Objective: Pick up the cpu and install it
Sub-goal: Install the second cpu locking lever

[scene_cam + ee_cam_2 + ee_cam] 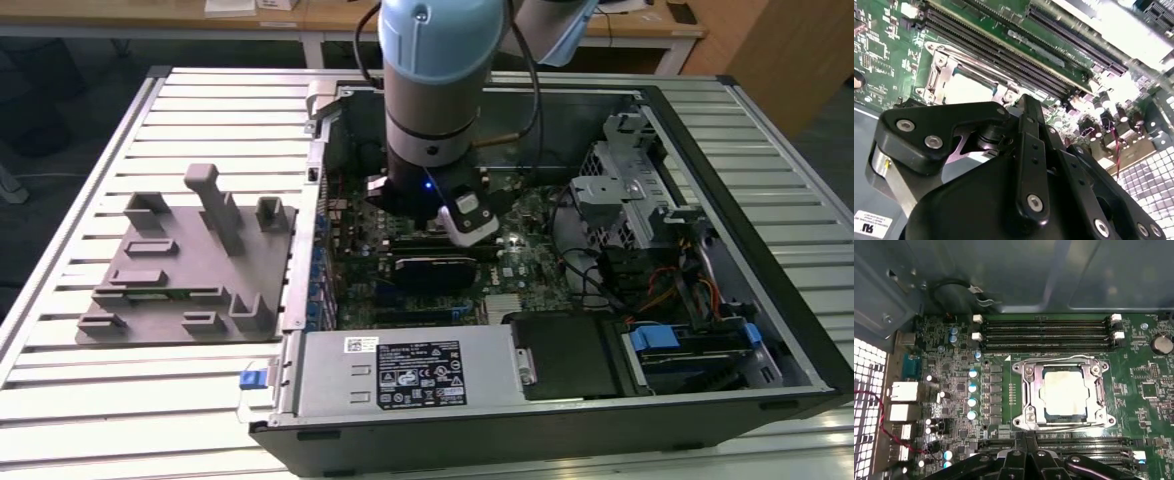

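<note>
CPU (1064, 392), a pale square chip, lay seated inside the metal-rimmed socket frame (1026, 392) at the centre right of the first wrist view, flanked above and below by rows of memory slots (1046, 332); in the second wrist view it appeared as a bright patch at the centre left (966, 90), just beyond the gripper (1026, 107). As an onlooker judged it, the chip already rested in its place on the motherboard (954, 390), flat within the frame so that its underside could meet the contacts. The black fingers (1029, 150) of the gripper lay pressed together with no gap visible between them and nothing held. In the exterior view the arm (430, 90) stood upright over the middle of the open computer case (787, 330), presumably to keep the wrist square to the board. A grey holder block (187, 265) with upright posts sat at the left of that frame on the slatted table (80, 170), evidently a staging fixture for parts. A white label (420, 375) on the power supply (334, 375) carried print too small to read.
</note>
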You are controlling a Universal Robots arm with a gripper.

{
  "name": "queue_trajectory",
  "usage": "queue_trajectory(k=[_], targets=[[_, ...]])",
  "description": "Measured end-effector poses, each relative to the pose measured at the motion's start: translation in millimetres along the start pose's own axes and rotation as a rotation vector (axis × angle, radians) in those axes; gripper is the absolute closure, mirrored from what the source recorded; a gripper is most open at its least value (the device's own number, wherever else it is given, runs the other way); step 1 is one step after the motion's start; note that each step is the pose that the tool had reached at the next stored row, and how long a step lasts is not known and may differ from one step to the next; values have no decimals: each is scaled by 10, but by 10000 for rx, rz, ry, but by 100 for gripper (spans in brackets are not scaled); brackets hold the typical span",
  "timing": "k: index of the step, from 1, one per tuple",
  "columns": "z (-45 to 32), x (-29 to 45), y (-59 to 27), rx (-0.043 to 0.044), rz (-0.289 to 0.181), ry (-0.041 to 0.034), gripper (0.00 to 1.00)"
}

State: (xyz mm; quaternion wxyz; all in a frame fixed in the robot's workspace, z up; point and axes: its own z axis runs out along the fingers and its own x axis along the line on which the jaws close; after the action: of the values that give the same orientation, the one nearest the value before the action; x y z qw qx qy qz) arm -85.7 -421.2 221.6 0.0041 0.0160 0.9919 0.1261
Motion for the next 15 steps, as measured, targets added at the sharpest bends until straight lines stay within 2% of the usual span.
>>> queue_trajectory(k=[9,12,15], targets=[[60,6,230,525,-8,-36,89],[79,-5,304,646,-9,-39,89],[97,-40,367,725,-12,-41,89]])
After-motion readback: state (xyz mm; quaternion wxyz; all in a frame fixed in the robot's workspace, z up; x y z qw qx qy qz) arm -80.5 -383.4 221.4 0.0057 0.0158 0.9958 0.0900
